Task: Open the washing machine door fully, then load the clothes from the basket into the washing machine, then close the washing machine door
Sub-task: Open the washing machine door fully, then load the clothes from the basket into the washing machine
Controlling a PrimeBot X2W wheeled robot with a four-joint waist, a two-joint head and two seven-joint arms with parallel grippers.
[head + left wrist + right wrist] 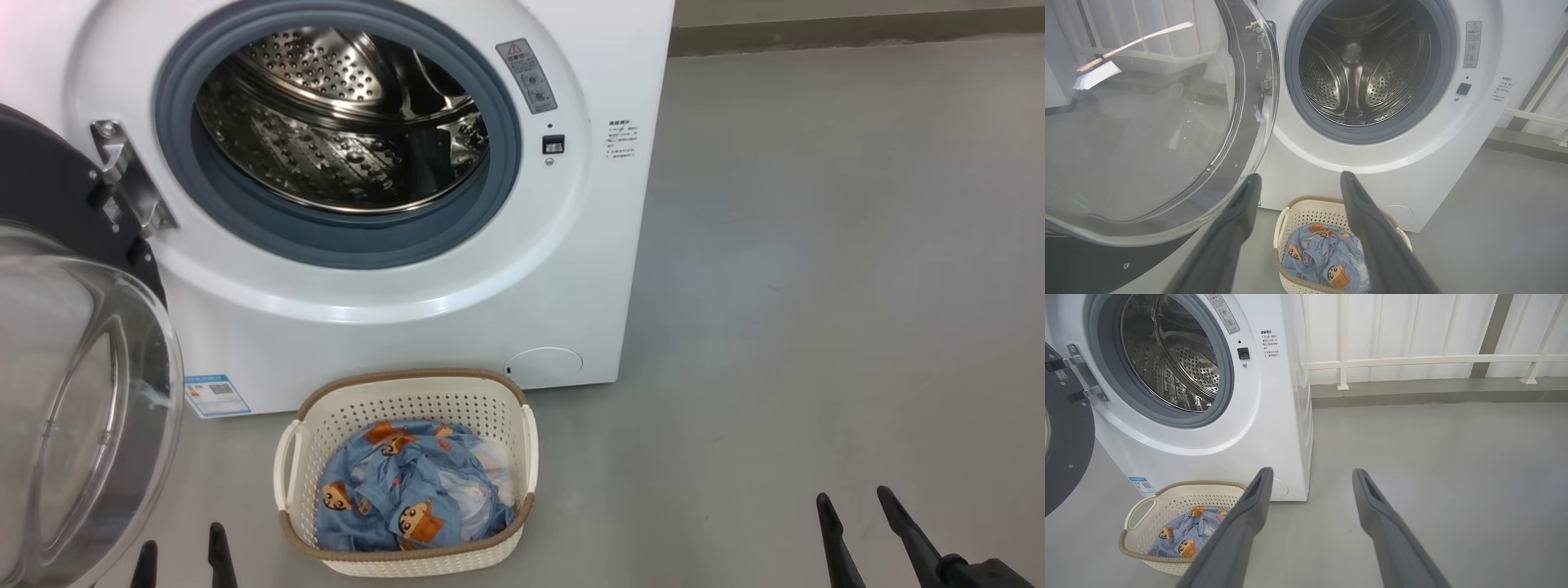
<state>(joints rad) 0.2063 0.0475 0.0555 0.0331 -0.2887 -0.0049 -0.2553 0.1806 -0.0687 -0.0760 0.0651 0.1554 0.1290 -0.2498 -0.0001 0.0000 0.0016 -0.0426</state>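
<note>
The white washing machine [392, 327] stands with its steel drum exposed. Its door [73, 392] hangs swung out on the left, glass bowl toward me, hinge [126, 175] at the machine's front. On the floor in front sits the cream basket [408, 400] holding the clothes [412, 490], blue bear-print fabric with some white cloth. My left gripper [181, 545] is open at the bottom edge, left of the basket and just right of the door glass. My right gripper [853, 510] is open over bare floor, well right of the basket. Both hold nothing.
Grey floor [816, 286] stretches right of the machine. A white railing [1433, 359] and a low kerb run behind it in the right wrist view. The open door [1147, 122] takes up the space at my left, close to the left fingers [1241, 212].
</note>
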